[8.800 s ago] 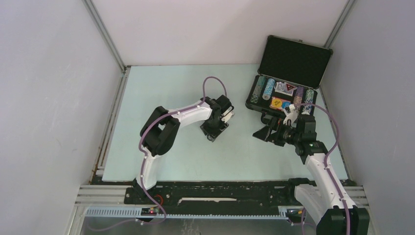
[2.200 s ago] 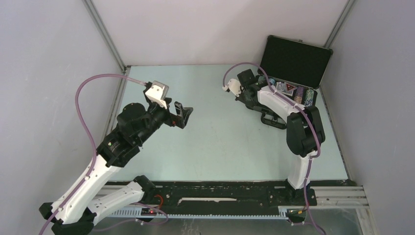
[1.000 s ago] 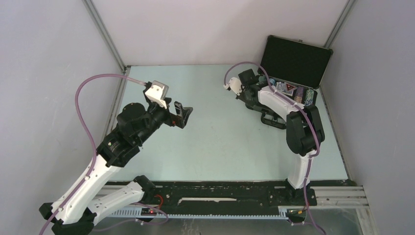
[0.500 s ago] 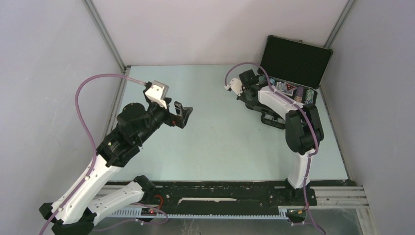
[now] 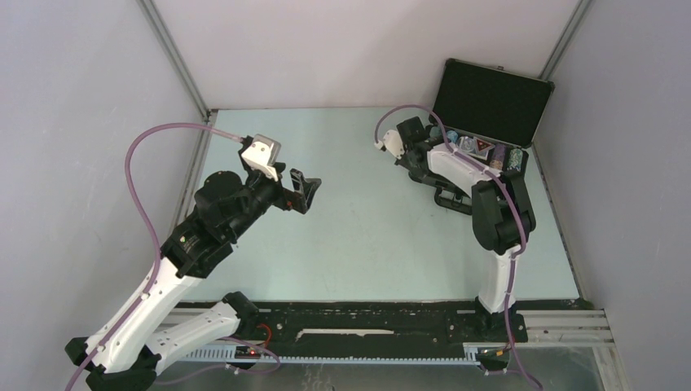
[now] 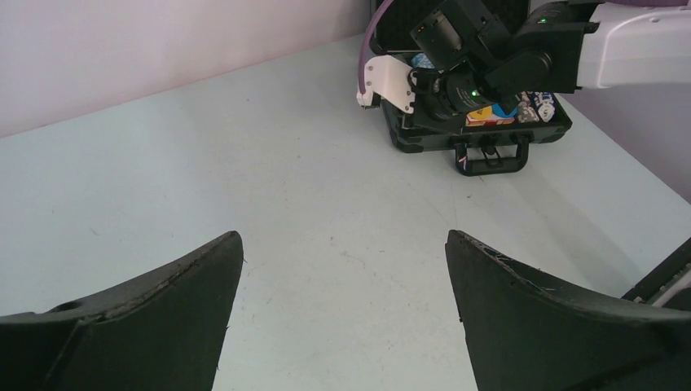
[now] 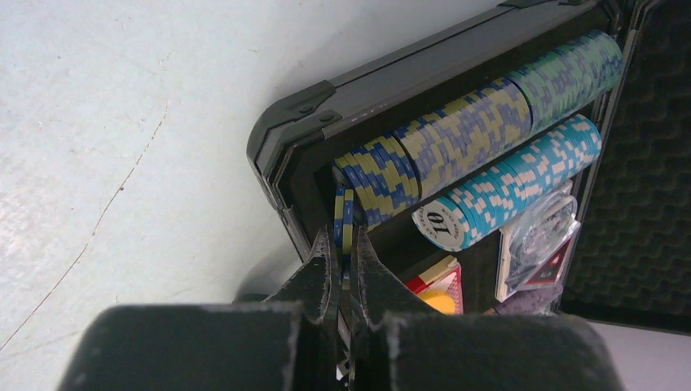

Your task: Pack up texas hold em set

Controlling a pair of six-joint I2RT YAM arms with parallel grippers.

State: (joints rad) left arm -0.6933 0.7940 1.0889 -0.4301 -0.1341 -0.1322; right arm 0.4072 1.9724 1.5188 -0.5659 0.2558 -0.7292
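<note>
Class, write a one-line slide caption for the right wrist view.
Right gripper holds a striped chip at the chip row end in the open briefcase.

Light is even and diffuse, falling from above, with no hard glare. In the top view the pale table (image 5: 367, 236) is bright and the arms throw only faint, soft-edged shadows. The open briefcase (image 5: 491, 102) at far right reads as near-featureless black, its contents too small to resolve. From the left wrist, the left gripper (image 6: 345, 236) looms dark and slightly soft up close, while fine table scratches beyond stay sharp. A green indicator light (image 6: 542, 18) glows. From the right wrist, the poker chips (image 7: 481, 122) and the blue-and-yellow chip (image 7: 343, 213) at the right gripper (image 7: 343, 244) are crisp. Its near body is blurred.
</note>
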